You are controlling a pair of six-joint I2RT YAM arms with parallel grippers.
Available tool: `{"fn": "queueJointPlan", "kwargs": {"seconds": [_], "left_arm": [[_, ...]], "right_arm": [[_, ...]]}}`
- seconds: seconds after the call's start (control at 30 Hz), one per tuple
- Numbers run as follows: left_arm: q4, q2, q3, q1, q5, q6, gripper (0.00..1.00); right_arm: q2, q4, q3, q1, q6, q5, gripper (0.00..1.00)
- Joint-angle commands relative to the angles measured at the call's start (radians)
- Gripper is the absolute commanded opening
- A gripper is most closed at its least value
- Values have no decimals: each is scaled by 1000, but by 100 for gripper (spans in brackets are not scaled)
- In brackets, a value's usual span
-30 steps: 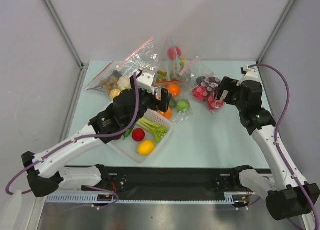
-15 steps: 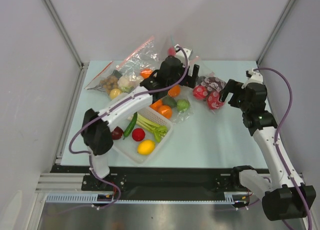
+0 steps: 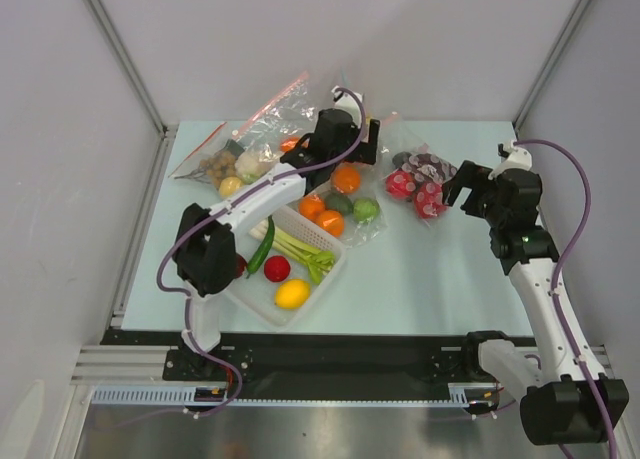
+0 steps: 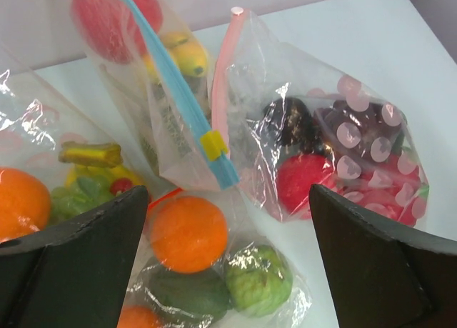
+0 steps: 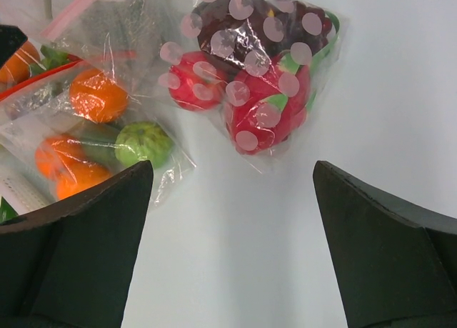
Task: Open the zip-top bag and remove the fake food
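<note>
**Blue-strip bag ahead of left gripper**

I see the zip-top bag (image 4: 168,121) upright on the far side of the table (image 3: 420,269), with the fake food (image 4: 182,53) inside. My left gripper (image 4: 228,196) hovers just before it, jaws wide and empty. My right gripper (image 5: 232,167), also wide and empty, hangs near a dotted bag (image 5: 260,71).

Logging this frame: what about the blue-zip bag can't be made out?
- Left wrist: the bag's top is cut off by the upper edge, and I cannot tell whether the zip is sealed.
- Left wrist: crinkled plastic blurs everything but the red fruit and banana.
- Top: the left arm hides most of the bag.
- Right wrist: the bag is out of frame.
</note>
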Motion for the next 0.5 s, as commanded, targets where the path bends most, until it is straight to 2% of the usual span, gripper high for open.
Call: {"fn": "queueJointPlan", "kwargs": {"seconds": [0.0, 0.13, 0.23, 0.3, 0.4, 0.43, 0.47], "left_arm": [[51, 40, 76, 9, -17, 11, 100], [14, 87, 136, 30, -31, 17, 100], [30, 112, 150, 46, -14, 29, 92], [-4, 150, 199, 56, -14, 40, 83], [-30, 179, 259, 70, 1, 52, 52], [-23, 178, 262, 73, 10, 54, 28], [-3, 175, 260, 76, 42, 63, 16]], "right_arm": [[9, 48, -9, -9, -10, -32, 100], [14, 49, -7, -13, -9, -39, 100], [12, 56, -12, -16, -12, -41, 100], [14, 56, -12, -19, -12, -47, 100], [12, 52, -10, -21, -12, -46, 100], [9, 54, -12, -23, -15, -46, 100], [8, 57, -12, -23, -18, -46, 100]]}}
